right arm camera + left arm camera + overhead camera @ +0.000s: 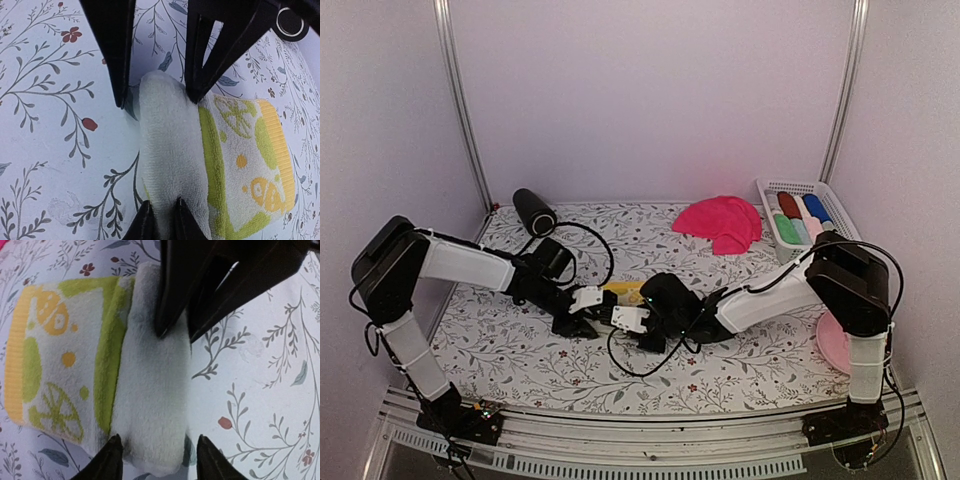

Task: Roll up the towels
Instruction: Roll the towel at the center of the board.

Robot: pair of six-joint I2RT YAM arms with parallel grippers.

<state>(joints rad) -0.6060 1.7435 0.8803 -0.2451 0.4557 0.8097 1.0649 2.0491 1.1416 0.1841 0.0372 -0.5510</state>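
Observation:
A lemon-patterned yellow and green towel (65,360) lies on the floral tablecloth, its pale side wound into a short roll (155,390). My left gripper (160,457) is open, one fingertip on either side of the roll's near end. From the opposite end my right gripper (163,220) is shut on the roll (170,150), pinching its cloth. In the top view both grippers (592,316) (623,320) meet over the towel (623,290) at mid-table. A hot pink towel (720,222) lies crumpled at the back right.
A white basket (782,187) at the back right holds several rolled towels in red, blue, green and pale colours. A black cylinder (533,210) lies at the back left. A pink plate (833,342) sits by the right arm's base.

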